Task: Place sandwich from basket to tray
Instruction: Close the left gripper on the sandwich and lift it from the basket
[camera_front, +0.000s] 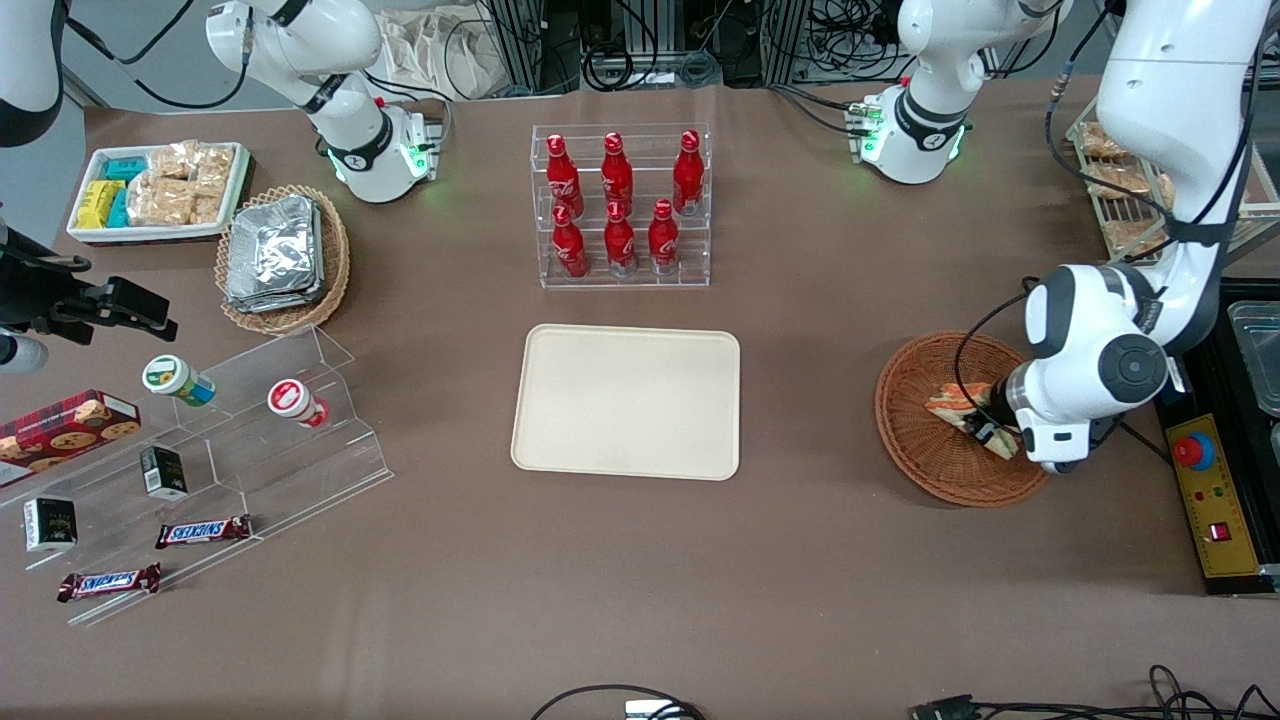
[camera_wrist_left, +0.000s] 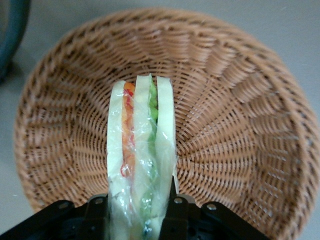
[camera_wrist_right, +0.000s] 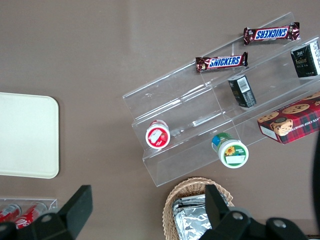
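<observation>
The sandwich (camera_front: 948, 402) is a wrapped wedge of pale bread with orange-red and green filling, standing on edge in the reddish-brown wicker basket (camera_front: 920, 465) toward the working arm's end of the table. My gripper (camera_front: 985, 428) reaches down into the basket. In the left wrist view the sandwich (camera_wrist_left: 142, 145) stands between the black fingers (camera_wrist_left: 175, 215), which press against both of its bread faces over the basket's woven floor (camera_wrist_left: 240, 110). My gripper (camera_wrist_left: 141, 220) is shut on it. The cream-beige tray (camera_front: 626, 400) lies bare at the table's middle, well apart from the basket.
A clear rack of red bottles (camera_front: 620, 205) stands farther from the front camera than the tray. Toward the parked arm's end are a tan basket of foil packs (camera_front: 283, 258), a white snack tray (camera_front: 160, 190) and an acrylic stand (camera_front: 250, 430). A yellow control box (camera_front: 1210, 500) lies beside the basket.
</observation>
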